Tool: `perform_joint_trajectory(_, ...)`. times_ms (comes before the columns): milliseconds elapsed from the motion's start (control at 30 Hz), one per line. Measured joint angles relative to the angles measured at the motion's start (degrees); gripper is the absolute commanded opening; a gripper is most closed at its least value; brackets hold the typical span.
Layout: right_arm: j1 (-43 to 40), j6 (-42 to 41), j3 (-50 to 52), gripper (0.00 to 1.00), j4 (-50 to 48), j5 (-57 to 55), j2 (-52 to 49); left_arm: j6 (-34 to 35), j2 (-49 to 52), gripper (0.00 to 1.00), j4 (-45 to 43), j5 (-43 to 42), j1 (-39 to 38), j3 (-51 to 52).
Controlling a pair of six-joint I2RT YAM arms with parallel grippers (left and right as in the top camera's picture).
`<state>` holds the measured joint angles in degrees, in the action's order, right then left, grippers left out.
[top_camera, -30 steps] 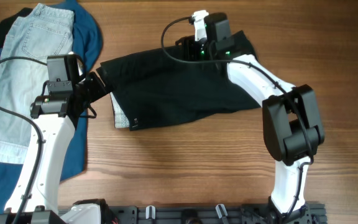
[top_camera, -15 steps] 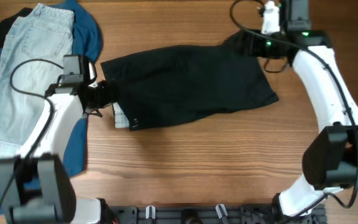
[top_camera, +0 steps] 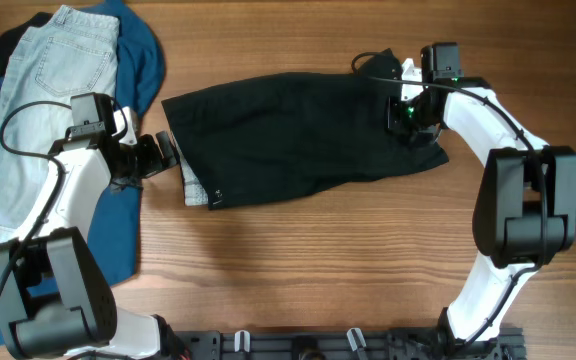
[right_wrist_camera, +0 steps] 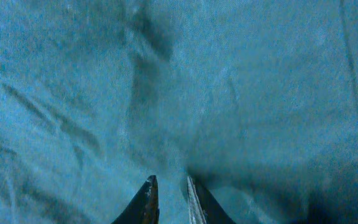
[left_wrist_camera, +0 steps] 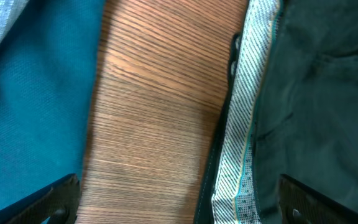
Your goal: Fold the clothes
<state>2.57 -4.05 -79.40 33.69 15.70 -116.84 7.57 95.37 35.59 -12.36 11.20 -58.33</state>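
The black shorts lie spread flat across the middle of the table, with their whitish striped waistband lining showing at the left end. My right gripper is down on their right part. In the right wrist view its jaws stand almost together, with a pinch of the shorts' cloth between them. My left gripper is open at the waistband's left edge. In the left wrist view its wide-apart fingers straddle bare wood and the lining, and the gripper holds nothing.
Light-blue denim shorts lie on a dark-blue garment at the far left, under my left arm. The dark-blue garment fills the left side of the left wrist view. Bare wooden tabletop runs along the front.
My right arm came down from the far back right onto the shorts' right part and its jaws closed. My left gripper came down at the left edge of the waistband, still open.
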Motion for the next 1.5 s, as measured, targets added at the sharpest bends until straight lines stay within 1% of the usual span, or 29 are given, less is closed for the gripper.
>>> perform_joint_trajectory(100,0.0,-1.03,0.0,0.06,-1.57,-3.63,-0.48,-1.14,0.0,1.0,0.04,-0.87,0.02,0.0)
perform_joint_trajectory(267,0.0,-1.25,0.0,0.04,-2.08,-8.28,-1.53,-1.51,0.0,1.0,0.17,-0.83,0.02,0.0)
perform_joint_trajectory(600,0.0,-1.22,-0.04,0.04,-2.71,-8.74,-2.8,-1.55,1.14,1.0,0.9,-1.55,0.02,0.0)
perform_joint_trajectory(767,0.0,-1.25,-0.04,0.04,-2.71,-8.72,-2.8,-3.91,7.06,1.0,-0.07,-6.54,0.02,-0.13)
perform_joint_trajectory(1000,0.0,-1.25,-0.09,0.05,-2.73,-8.72,-2.84,-4.79,8.07,0.98,-3.5,-11.23,0.13,-0.44)
perform_joint_trajectory(1100,0.0,-1.25,-0.13,0.05,-2.71,-8.72,-2.84,-5.01,8.22,0.92,-3.74,-11.72,-0.39,-0.46)
perform_joint_trajectory(1200,0.0,-1.25,-0.13,0.05,-2.71,-8.72,-2.86,-5.16,8.48,0.89,-3.23,-13.05,-2.29,-0.46)
perform_joint_trajectory(1267,0.0,-1.27,-0.13,0.05,-2.71,-8.72,-2.86,-5.18,8.61,0.84,-3.3,-13.57,-5.09,-0.46)
perform_joint_trajectory(1300,0.0,-1.27,-0.13,0.05,-2.71,-8.72,-2.86,-5.2,8.68,0.84,-3.32,-13.75,-5.99,-0.46)
perform_joint_trajectory(1367,0.0,-1.27,-0.13,0.05,-2.71,-8.72,-2.86,-5.11,8.81,0.79,-3.56,-13.31,-7.96,-0.44)
perform_joint_trajectory(1400,0.0,-1.27,-0.13,0.05,-2.71,-8.72,-2.86,-4.85,8.83,0.74,-3.65,-12.94,-8.41,-0.44)
perform_joint_trajectory(1467,0.0,-1.27,-0.13,0.05,-2.71,-8.72,-2.86,-3.02,8.83,0.6,-3.82,-10.84,-9.07,-0.46)
perform_joint_trajectory(1500,0.0,-1.27,-0.13,0.05,-2.71,-8.72,-2.86,-2.05,8.9,0.48,-3.93,-9.73,-9.22,-0.48)
